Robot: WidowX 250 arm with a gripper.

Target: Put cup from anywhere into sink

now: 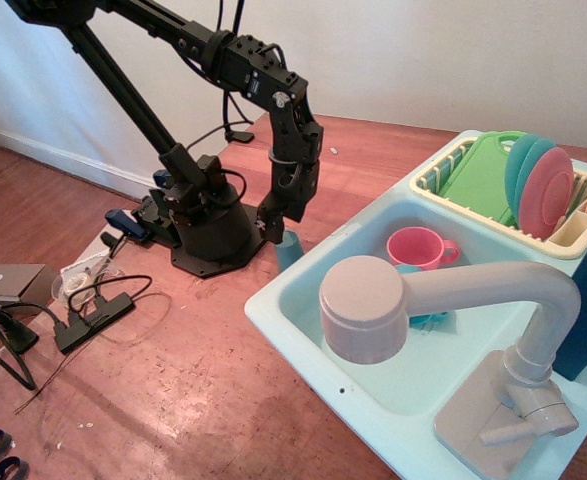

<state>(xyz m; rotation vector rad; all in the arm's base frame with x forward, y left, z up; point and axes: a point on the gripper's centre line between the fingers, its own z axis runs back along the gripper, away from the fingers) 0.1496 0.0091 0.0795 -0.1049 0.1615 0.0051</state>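
The small light-blue cup (291, 249) stands upright on the wooden table, just off the far left corner of the pale aqua sink (278, 312). My black gripper (282, 232) points down right at the cup's top, with one finger (271, 232) against its left side. The other finger is hidden behind the wrist, so I cannot tell whether the jaws are closed on the cup. The cup's lower part shows below the gripper. The sink's big beige-grey faucet (393, 305) arches over the basin at the front.
A pink cup with a handle (421, 247) sits inside the sink, and a teal item (430, 321) lies partly hidden under the faucet head. A cream dish rack (563, 238) with a green board and plates stands at the back right. The arm's base (208, 235) and cables (93, 305) lie to the left.
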